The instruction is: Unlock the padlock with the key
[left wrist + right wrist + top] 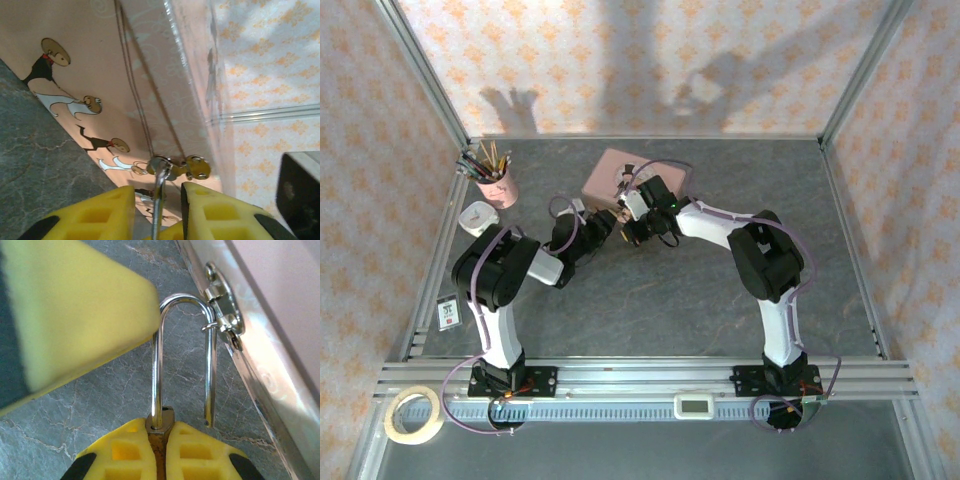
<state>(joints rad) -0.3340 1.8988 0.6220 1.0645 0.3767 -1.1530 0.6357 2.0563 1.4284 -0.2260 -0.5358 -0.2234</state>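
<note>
The brass padlock (160,427) is pinched by its body in my right gripper (159,450), which is shut on it. Its silvery shackle (182,302) stands sprung: one leg sits in the body, and the other leg's free end (209,422) hangs clear of it. The shackle still threads the hasp (225,315) of the pink tin (610,175). My left gripper (158,200) is open, its yellow fingers (100,215) on either side of the edge-on shackle (159,192) without touching it, just below the brass hasp (196,167). The key is hidden. Both grippers (610,222) (638,232) meet at the tin's front.
A pink cup of pencils (496,182) and a small white object (478,216) stand at the left. A card (448,313) lies by the left rail, and a tape roll (413,413) sits beyond the front rail. Grey tabletop (670,300) stretches in front of the tin.
</note>
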